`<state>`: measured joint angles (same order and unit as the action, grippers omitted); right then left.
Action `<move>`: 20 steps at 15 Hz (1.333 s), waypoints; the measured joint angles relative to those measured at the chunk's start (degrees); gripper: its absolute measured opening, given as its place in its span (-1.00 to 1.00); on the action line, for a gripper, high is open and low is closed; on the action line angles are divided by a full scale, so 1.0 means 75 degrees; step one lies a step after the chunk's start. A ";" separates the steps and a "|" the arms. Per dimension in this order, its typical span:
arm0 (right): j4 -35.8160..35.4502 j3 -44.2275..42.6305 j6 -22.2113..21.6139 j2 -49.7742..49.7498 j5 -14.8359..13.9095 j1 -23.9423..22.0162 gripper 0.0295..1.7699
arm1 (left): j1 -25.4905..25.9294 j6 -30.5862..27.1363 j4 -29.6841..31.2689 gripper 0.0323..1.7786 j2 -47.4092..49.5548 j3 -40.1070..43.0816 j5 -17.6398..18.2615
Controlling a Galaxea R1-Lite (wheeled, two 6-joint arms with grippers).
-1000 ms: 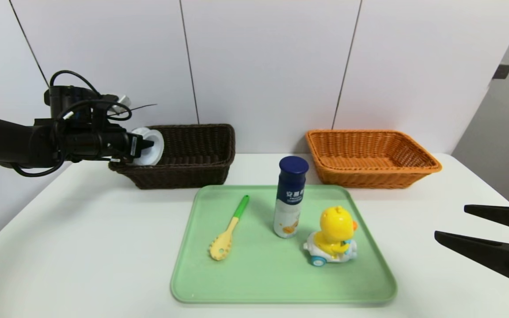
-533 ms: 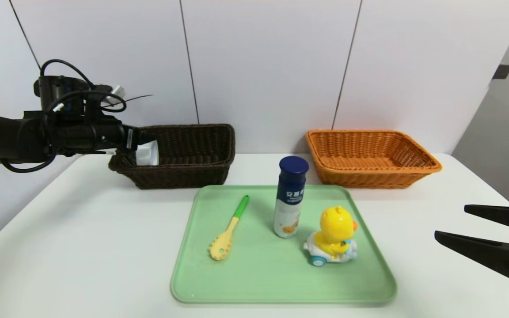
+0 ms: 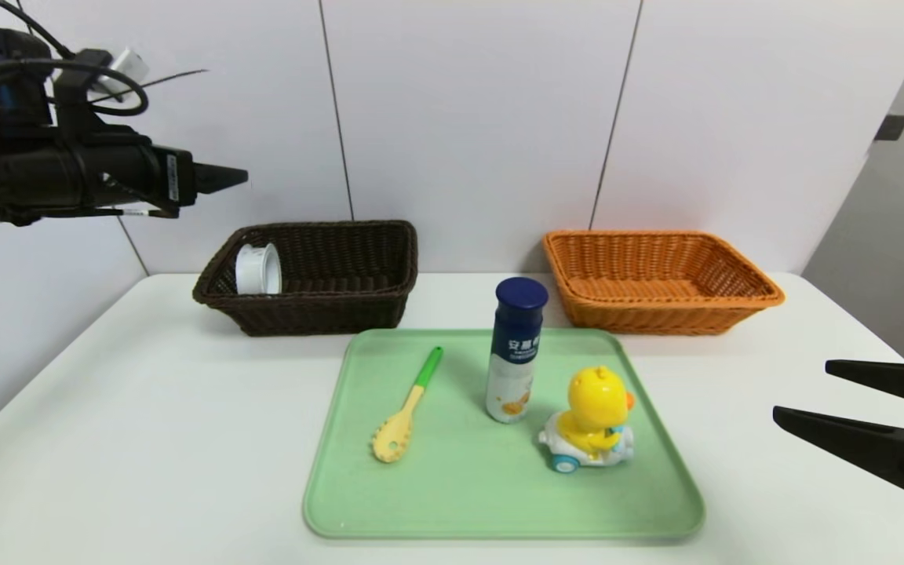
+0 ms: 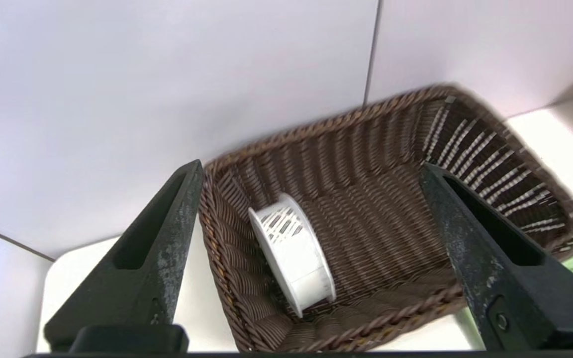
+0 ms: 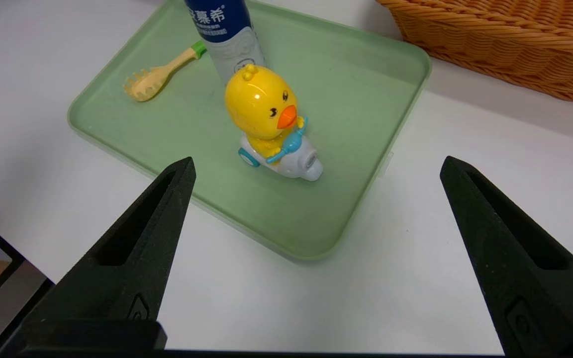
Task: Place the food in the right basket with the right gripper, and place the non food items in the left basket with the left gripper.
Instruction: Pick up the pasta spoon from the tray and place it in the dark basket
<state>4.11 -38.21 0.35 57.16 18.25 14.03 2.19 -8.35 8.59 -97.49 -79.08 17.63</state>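
With the tray (image 3: 499,502) as your landmark, the left tool (image 4: 311,174) hung spread with nothing in it, above and beyond the tray's far left, and the right tool (image 3: 860,400) was parked spread and bare off the tray's right side. The spool (image 3: 257,269) lay in the dark basket (image 3: 326,318), behind the tray to the left; the orange basket (image 3: 656,320) sat behind it to the right. Your likeliest trouble was the bottle (image 3: 515,353), upright near the tray's middle: tall and narrow, it could have tipped if a finger brushed its blue cap, and its smooth round wall could have turned in a loose pinch. The duck (image 3: 597,412), on the tray's right, rode on blue wheels, so a lopsided close might have rolled it away, and its glossy round head offered a slick hold. It also stood close to the bottle, so reaching for one risked bumping the other. The spoon (image 3: 405,416), on the tray's left, was thin and low; closing too high would have missed it. Both baskets were coarse ribbed weave with braided rims that could have snagged a long handle, while the bench (image 3: 146,439) looked smooth and white.
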 joint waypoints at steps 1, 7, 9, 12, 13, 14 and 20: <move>0.0000 0.0000 -0.0007 -0.0008 0.0000 0.0000 0.92 | -0.0010 0.0044 -0.0070 0.77 0.0234 0.0078 0.0005; 0.0044 0.0028 -0.0200 -0.0143 -0.0005 0.0013 0.92 | -0.0995 0.0229 -0.0489 0.85 0.1851 0.1975 -0.0007; 0.0047 0.0031 -0.0211 -0.0154 -0.0002 0.0021 0.92 | -0.1447 0.0358 -0.0679 0.86 0.2274 0.2407 -0.0091; 0.0007 0.0072 -0.0211 -0.0154 0.0000 0.0028 0.92 | -0.2354 0.0408 -0.0982 0.88 0.2628 0.2926 -0.0662; -0.0005 0.0093 -0.0208 -0.0151 0.0000 0.0029 0.92 | -0.2770 0.0423 -0.1026 0.88 0.2667 0.3113 -0.0969; -0.0008 0.0112 -0.0208 -0.0150 0.0000 0.0033 0.92 | -0.3217 0.0486 -0.1037 0.88 0.2661 0.3282 -0.1315; -0.0013 0.0247 -0.0223 -0.0154 -0.0002 0.0013 0.92 | -0.5323 0.2189 -0.1000 0.89 0.1414 0.3339 -0.3543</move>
<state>4.01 -36.35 -1.32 56.00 18.24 14.13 -37.73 8.07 1.10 -86.88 -54.04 -8.95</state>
